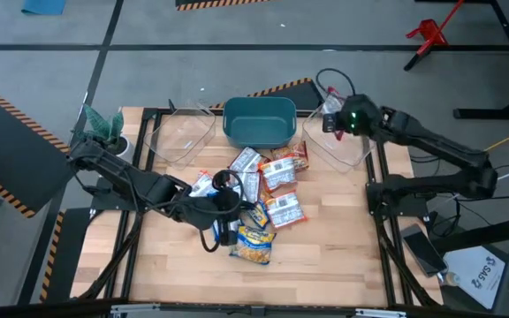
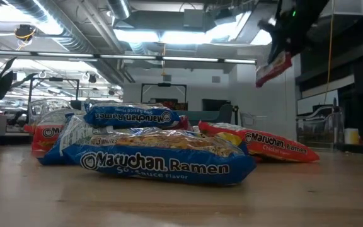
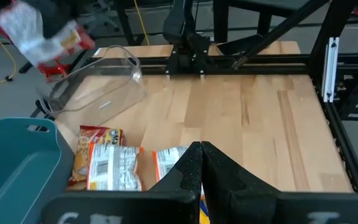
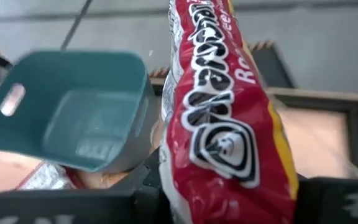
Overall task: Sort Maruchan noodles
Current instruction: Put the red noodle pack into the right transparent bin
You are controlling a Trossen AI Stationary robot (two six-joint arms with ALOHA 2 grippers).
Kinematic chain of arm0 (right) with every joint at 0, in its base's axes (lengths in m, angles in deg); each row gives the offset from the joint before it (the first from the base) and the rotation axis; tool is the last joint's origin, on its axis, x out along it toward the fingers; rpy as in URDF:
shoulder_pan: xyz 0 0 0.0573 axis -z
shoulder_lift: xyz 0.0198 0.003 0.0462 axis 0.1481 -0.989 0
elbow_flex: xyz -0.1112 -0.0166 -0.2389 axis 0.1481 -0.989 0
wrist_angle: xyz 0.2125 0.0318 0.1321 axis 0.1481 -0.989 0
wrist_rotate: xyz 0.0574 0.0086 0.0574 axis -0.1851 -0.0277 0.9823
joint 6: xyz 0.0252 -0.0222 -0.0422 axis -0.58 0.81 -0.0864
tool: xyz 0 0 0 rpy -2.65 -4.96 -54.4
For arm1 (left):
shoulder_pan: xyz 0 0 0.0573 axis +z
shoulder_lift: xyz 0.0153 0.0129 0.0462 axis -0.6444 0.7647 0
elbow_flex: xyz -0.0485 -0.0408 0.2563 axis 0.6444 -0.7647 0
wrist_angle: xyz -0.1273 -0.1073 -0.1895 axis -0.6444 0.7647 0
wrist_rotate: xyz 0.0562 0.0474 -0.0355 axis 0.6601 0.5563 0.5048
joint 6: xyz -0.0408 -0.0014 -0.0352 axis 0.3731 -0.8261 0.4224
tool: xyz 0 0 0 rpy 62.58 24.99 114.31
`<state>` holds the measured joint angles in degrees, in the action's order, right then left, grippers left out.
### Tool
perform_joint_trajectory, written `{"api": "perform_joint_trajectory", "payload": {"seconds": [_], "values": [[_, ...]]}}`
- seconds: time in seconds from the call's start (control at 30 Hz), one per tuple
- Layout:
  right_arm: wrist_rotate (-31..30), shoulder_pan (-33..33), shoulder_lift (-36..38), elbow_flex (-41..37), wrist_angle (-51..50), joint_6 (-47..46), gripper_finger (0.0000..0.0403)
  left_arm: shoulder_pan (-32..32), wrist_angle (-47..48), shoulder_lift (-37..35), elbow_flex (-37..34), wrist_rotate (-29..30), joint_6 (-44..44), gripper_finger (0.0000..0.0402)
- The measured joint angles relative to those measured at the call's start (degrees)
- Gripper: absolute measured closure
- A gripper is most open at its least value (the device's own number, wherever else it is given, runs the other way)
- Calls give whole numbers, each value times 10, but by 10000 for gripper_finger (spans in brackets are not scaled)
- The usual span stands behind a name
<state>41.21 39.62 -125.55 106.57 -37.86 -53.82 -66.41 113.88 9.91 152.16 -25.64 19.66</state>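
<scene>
Maruchan noodles (image 1: pixel 263 199) lie heaped at the middle of the wooden tabletop (image 1: pixel 343 238), just in front of the teal bin (image 1: pixel 259 121); blue-white, red-white and yellow packets overlap there. In the low view you face a blue packet (image 2: pixel 159 161) nearest, with an orange-red one (image 2: pixel 266 144) behind it. One red packet (image 4: pixel 225 118) is raised off the tabletop: your right gripper (image 1: pixel 332 113) has its jaws clamped on it, above the clear container (image 1: pixel 338 146) that stands beside the bin on the right. The low view shows the same packet hanging in the air. Your left gripper (image 1: pixel 228 208) is held high above the near edge of the heap, its jaws pressed together with nothing between them. A second clear container (image 1: pixel 179 137) stands left of the bin.
</scene>
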Motion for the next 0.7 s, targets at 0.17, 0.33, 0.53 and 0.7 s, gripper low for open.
{"api": "perform_joint_trajectory", "payload": {"seconds": [0.17,0.33,0.53,0.7], "values": [[128,115,-3,-87,77,19,300,-4,17,-13,0,0,2,401],[225,199,-3,-183,204,30,300,-7,23,-33,1,9,2,401],[298,230,-9,-262,315,28,299,-7,25,-39,0,19,-1,401],[294,230,-46,-273,324,46,299,-1,26,-39,0,19,-3,401]]}}
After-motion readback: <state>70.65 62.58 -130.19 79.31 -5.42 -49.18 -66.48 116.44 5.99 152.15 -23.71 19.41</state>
